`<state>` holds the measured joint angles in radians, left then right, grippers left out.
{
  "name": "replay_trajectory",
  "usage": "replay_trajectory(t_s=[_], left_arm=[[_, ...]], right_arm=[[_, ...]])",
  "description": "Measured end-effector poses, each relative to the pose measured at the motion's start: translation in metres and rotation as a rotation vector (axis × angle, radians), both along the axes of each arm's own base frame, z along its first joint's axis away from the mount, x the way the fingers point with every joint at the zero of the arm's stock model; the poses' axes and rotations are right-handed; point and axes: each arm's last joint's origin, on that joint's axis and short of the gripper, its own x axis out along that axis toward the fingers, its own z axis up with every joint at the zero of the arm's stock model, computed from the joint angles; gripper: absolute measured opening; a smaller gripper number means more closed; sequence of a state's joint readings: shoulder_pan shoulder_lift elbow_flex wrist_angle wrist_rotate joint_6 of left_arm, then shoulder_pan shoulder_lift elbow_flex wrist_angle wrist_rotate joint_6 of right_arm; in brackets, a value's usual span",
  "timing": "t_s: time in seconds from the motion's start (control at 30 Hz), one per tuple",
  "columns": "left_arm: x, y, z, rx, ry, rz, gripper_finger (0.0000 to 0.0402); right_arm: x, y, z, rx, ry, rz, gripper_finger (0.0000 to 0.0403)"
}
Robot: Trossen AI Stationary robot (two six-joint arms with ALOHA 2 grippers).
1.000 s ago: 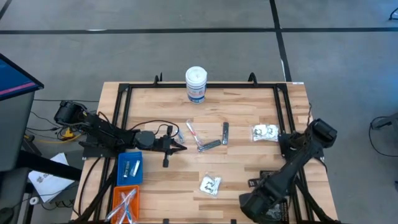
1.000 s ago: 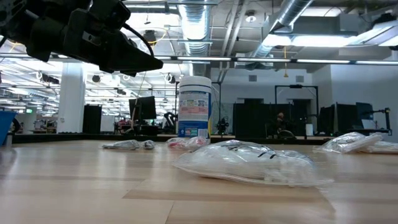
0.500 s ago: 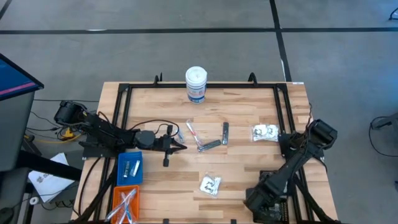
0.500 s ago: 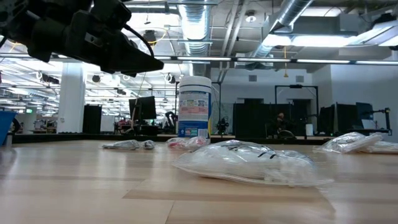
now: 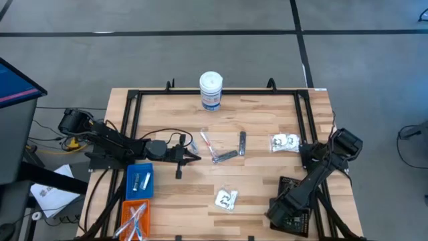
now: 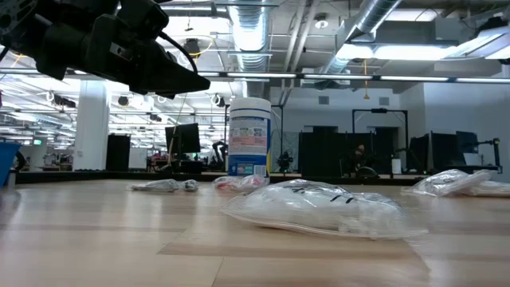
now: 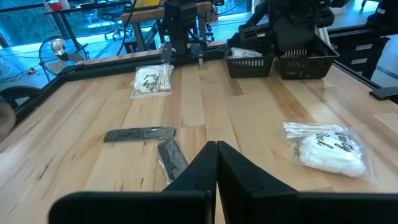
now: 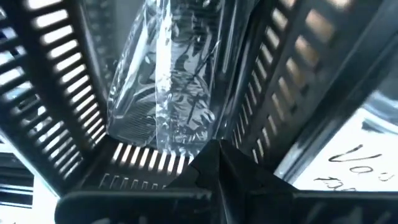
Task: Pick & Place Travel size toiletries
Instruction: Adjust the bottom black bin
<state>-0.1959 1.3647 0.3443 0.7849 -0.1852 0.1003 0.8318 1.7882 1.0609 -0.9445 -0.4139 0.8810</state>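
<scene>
Toiletries lie loose on the wood table: a clear packet with white contents (image 5: 226,199) near the near edge, another (image 5: 284,142) at the right, two slim black pieces (image 5: 242,142) (image 5: 224,156), and a white-and-red stick (image 5: 206,140). My left gripper (image 5: 194,158) hovers shut left of the black pieces (image 7: 140,134), above the table (image 6: 191,80). My right gripper (image 8: 208,149) is shut inside a black slotted bin (image 5: 291,185) at the near right corner. A clear crinkly packet (image 8: 168,81) lies in that bin just beyond its fingertips. In the high view the right wrist hides the fingers. My right gripper's shut fingertips sit right at the near corner of the clear packet (image 8: 183,140) lying in the black bin. I cannot tell whether they touch it.
A tall white canister (image 5: 210,90) stands at the far edge. A blue bin (image 5: 138,182) and an orange bin (image 5: 134,217) holding small items sit near the left corner. Black frame rails (image 5: 132,120) run along the table's sides. Two black bins (image 7: 301,59) show beyond the packets.
My right arm has swung slightly toward the table's right edge, uncovering more of the black bin beneath it.
</scene>
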Motion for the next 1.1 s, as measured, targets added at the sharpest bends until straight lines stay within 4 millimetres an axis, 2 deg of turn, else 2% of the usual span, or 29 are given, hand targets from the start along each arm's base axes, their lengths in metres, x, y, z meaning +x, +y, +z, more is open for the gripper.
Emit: replay_trajectory(t_s=[0.17,0.23,0.33,0.43,0.53,0.67,0.83,1.0,1.1], left_arm=[[0.0,0.0,0.0,0.001,0.003,0.002,0.0],[0.0,0.001,0.0,0.001,0.003,0.002,0.0],[0.0,0.001,0.0,0.001,0.003,0.002,0.0],[0.0,0.001,0.0,0.002,0.004,0.002,0.0],[0.0,0.0,-0.001,0.007,0.01,0.001,0.0],[-0.001,0.001,-0.002,0.011,0.023,0.0,0.0],[-0.001,0.001,-0.002,0.02,0.023,-0.002,0.0],[-0.001,0.001,-0.002,0.02,0.022,-0.002,0.0],[-0.001,0.001,-0.002,0.02,0.022,-0.002,0.0]], right_arm=[[0.008,0.004,0.027,-0.07,-0.038,0.053,0.0],[0.016,0.007,0.041,-0.12,-0.142,0.106,0.0],[0.036,0.013,0.055,-0.081,-0.355,0.184,0.0],[0.057,0.012,0.055,-0.008,-0.502,0.229,0.0],[0.065,0.003,0.05,-0.013,-0.52,0.221,0.0],[0.064,-0.006,0.041,-0.042,-0.476,0.2,0.0],[0.054,-0.005,0.028,0.019,-0.388,0.158,0.0],[0.046,0.003,0.028,0.042,-0.362,0.157,0.0],[0.047,0.01,0.034,0.074,-0.399,0.183,0.0]])
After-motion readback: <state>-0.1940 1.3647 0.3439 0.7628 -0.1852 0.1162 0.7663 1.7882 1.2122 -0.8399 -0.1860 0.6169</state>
